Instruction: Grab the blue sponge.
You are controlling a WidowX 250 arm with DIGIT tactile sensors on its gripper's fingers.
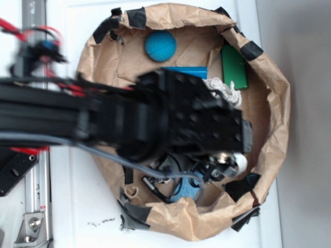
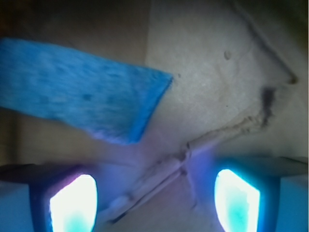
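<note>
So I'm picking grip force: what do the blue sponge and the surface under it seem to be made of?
The blue sponge looks like soft foam, matte: its face is speckled and porous, with no shine. The surface beneath looks like brown paper, matte and creased, with folds and dark smudges; the exterior view shows the paper crumpled up as a taped rim. How soft either is cannot be judged from the pictures.

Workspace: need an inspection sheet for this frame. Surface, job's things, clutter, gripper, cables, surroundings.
Surface: crumpled brown paper basin with black tape around its rim, sitting on a white table.
Job's things: blue sponge lies flat on the paper, ahead of the fingers and off to the left, not between them.
Clutter: teal ball, blue block, green block, white knotted rope.
Gripper: gripper open, nothing between the fingers.
Cables: grey cable along the arm; red wires at left.
Surroundings: metal rail left of the basin.
</note>
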